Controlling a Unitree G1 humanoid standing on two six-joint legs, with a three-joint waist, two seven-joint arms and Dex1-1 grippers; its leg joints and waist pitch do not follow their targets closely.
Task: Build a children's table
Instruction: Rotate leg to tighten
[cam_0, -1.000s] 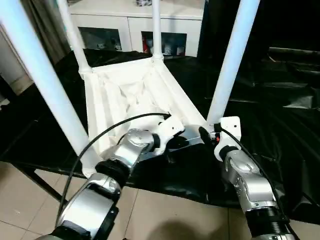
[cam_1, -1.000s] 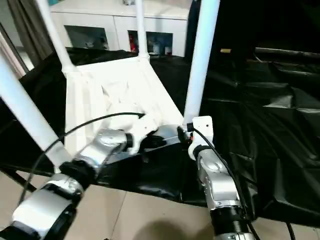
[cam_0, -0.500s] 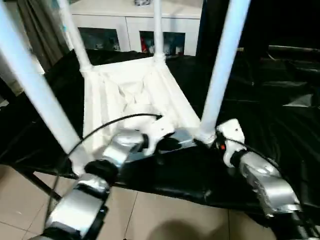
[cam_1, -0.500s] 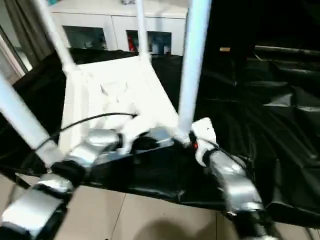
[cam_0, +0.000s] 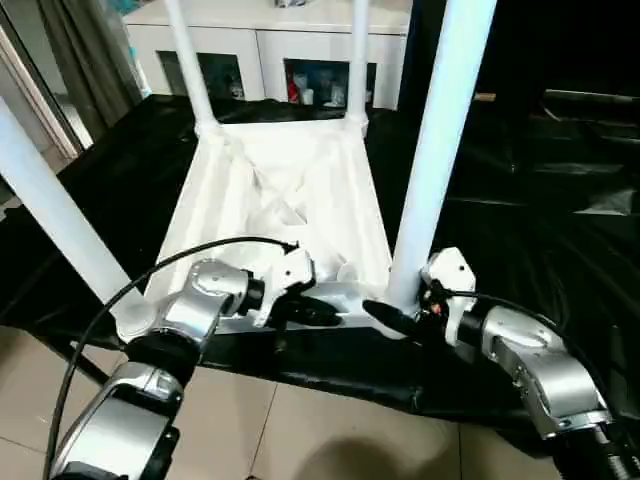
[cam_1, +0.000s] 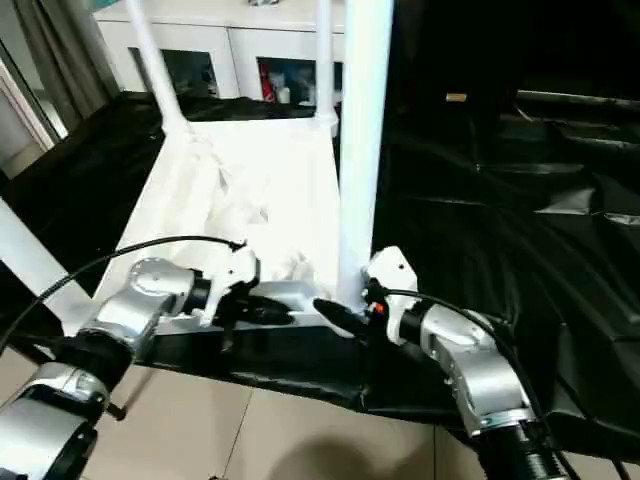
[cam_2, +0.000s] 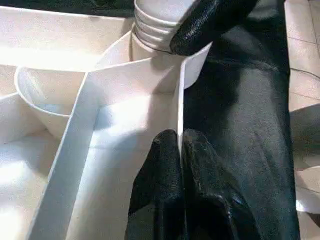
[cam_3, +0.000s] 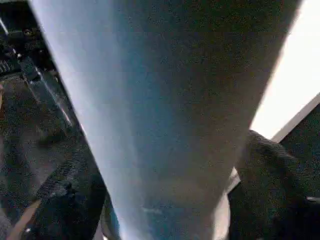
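The white table top (cam_0: 290, 190) lies upside down on the black-covered surface, ribs up, with four legs standing in its corner sockets. My left gripper (cam_0: 318, 312) is at the near rim, and in the left wrist view its fingers (cam_2: 165, 165) are pinched shut on the thin rim wall beside the near right socket (cam_2: 150, 50). My right gripper (cam_0: 385, 318) clasps the base of the near right leg (cam_0: 435, 150). In the right wrist view that leg (cam_3: 160, 100) stands between the black fingers (cam_3: 65, 200). One right finger (cam_2: 215, 20) touches the leg's ribbed foot.
A white glass-door cabinet (cam_0: 290, 50) stands behind the work. Black sheeting (cam_0: 540, 200) covers the surface to the right, and its near edge drops to the tiled floor (cam_0: 330, 430). A curtain (cam_0: 80, 60) hangs at the far left. A black cable (cam_0: 180, 265) arcs over my left forearm.
The table top has shifted. My right forearm has swung out to the right, its fingers now low around the near right leg's base. The left gripper stays on the rim.
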